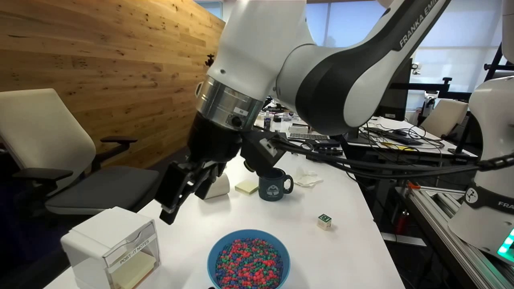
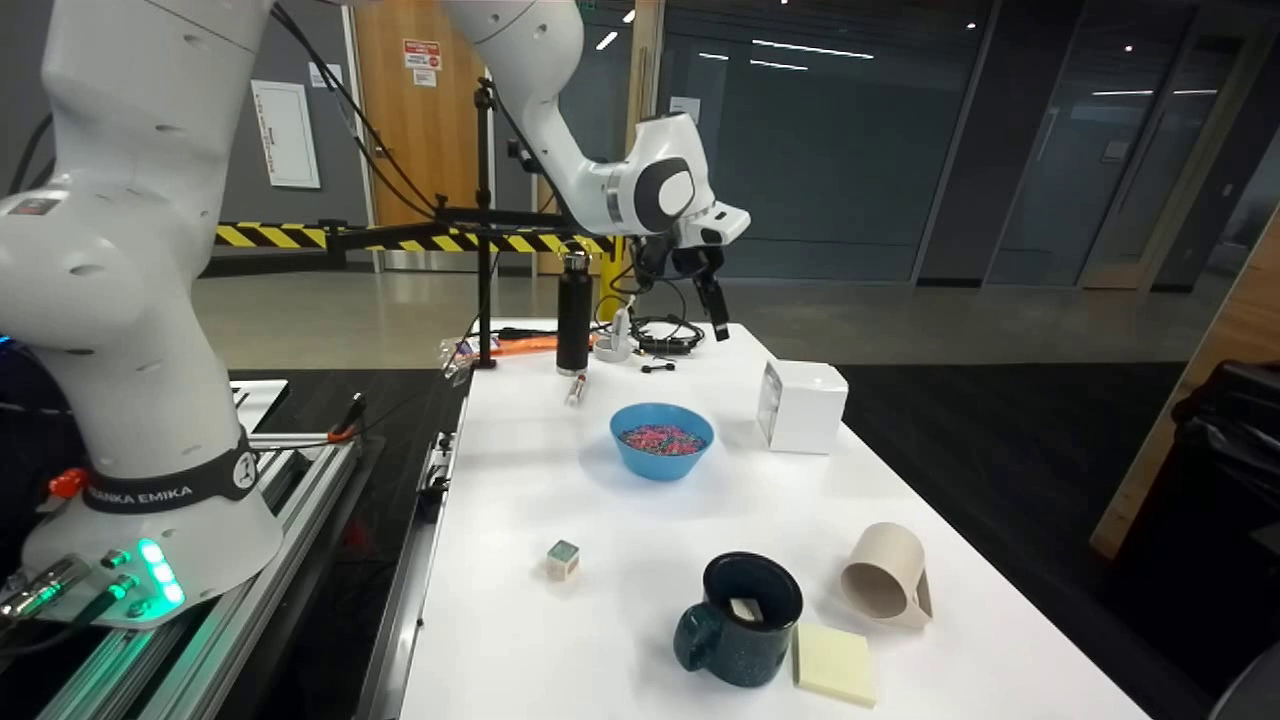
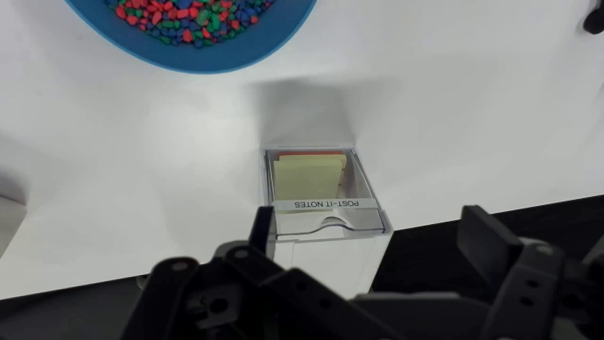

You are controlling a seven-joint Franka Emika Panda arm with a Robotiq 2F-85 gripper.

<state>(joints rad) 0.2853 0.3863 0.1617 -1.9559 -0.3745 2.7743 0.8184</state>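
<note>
My gripper (image 3: 369, 212) is open and holds nothing; its two fingers stand wide apart in the wrist view. It also shows above the table in both exterior views (image 1: 184, 205) (image 2: 712, 305). Nearest to it is a white box (image 3: 330, 264) labelled "POST-IT NOTES", with a clear front and yellow notes (image 3: 306, 182) inside. The box also stands upright in both exterior views (image 1: 108, 226) (image 2: 812, 410). In the wrist view the left finger overlaps the box's edge; I cannot tell whether they touch. A blue bowl (image 3: 207, 66) of coloured pebbles stands beside the box (image 1: 213, 261) (image 2: 660, 466).
A dark mug (image 2: 740, 645) stands upright with something light inside. A beige mug (image 2: 888, 555) lies on its side. Nearby are a yellow note pad (image 2: 835, 665) and a small block (image 2: 562, 560). A black bottle (image 2: 573, 320), cables (image 2: 670, 335) and a chair (image 1: 44, 132) also show.
</note>
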